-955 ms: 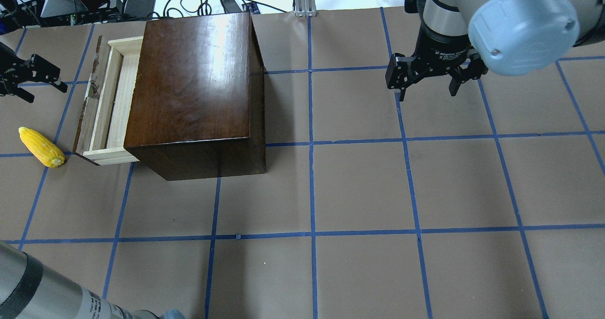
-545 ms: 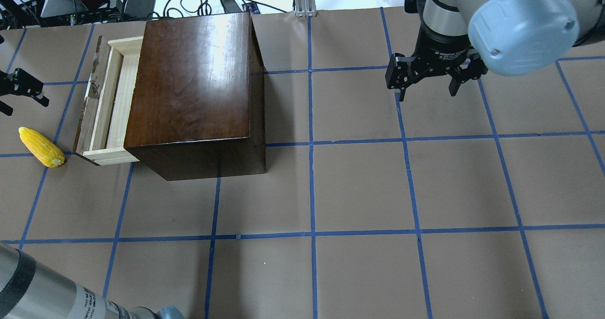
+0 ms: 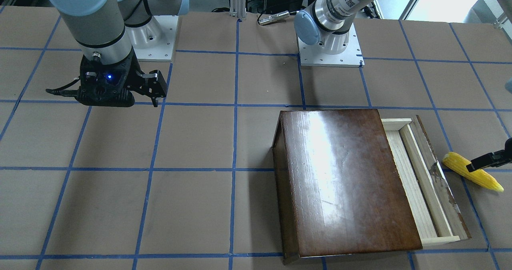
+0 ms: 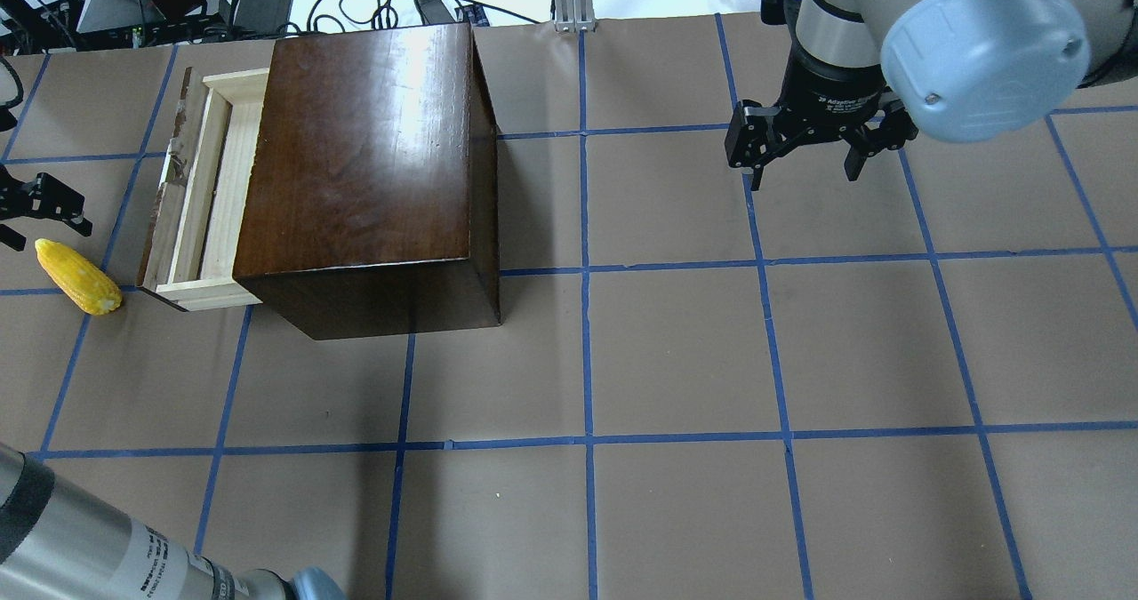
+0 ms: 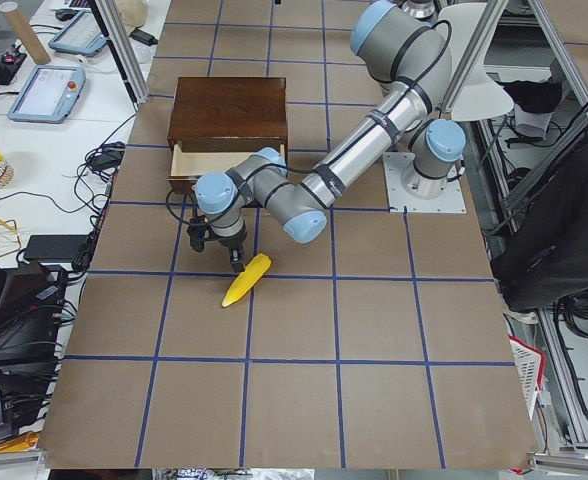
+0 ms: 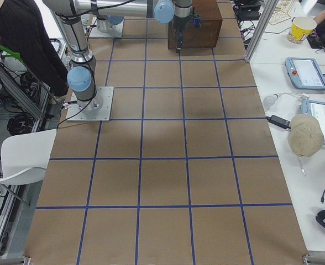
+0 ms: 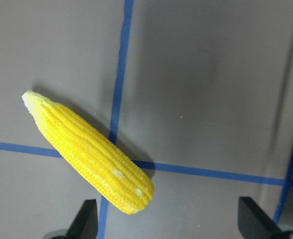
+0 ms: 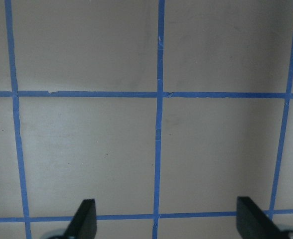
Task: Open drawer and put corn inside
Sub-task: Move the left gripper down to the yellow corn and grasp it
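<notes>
On the left half of the table, close to its far edge, a glossy dark-brown cabinet. Pulled partway out of the cabinet's side toward the table's left end, the drawer: pale bare wood inside, with a worn dark front panel outermost.

Just beyond that panel's corner on the robot's side, and apart from it, the corn. Flat on the table and not in the drawer, lying slantwise across a blue tape line. Thick end toward the drawer and the robot's edge, pale pointed end toward the left end of the table.

Over the corn, pointing straight down, the left gripper. Fingers spread wide and pinching nothing. In the wrist view, the cob's thick end low between the two fingertips, nearer one of them and touching neither. A little over a hand's width above the table.

Over the right half of the table, about halfway to the far edge and well apart from the cabinet, the right gripper. Also pointing down, fingers just as widely spread, closed on nothing. Beneath it only bare table and crossing tape lines
</notes>
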Motion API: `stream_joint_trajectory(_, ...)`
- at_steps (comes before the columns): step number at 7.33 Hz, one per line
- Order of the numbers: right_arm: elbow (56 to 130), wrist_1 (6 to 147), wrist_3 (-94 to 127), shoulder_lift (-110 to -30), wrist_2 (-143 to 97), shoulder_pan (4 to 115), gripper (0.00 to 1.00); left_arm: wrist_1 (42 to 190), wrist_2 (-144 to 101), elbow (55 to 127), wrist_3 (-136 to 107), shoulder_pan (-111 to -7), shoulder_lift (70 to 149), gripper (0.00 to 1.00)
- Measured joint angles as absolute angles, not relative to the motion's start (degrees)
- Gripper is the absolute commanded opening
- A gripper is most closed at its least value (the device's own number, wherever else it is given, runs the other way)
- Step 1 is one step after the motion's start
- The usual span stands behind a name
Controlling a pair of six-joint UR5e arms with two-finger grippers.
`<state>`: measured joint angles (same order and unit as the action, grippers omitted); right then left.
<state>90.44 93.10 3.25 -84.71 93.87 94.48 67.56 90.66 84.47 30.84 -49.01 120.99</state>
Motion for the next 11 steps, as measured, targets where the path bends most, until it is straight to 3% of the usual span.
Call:
stream_joint_trajectory(8, 90.4, 93.1, 3.3, -84.7, 93.9, 94.5, 1.00, 63.8, 90.8, 86.7, 28.4, -46.9, 124.3, 1.00)
stream_joint_trajectory(10, 90.4, 93.1, 3.3, -84.7, 93.9, 94.5, 1.00, 63.8, 90.8, 86.9, 27.6, -46.9, 124.4, 0.83)
stream_joint_trajectory(11, 90.4, 93.1, 3.3, -84.7, 93.9, 94.5, 1.00, 63.8, 90.8, 87.0, 27.6, -46.9, 124.5, 0.45)
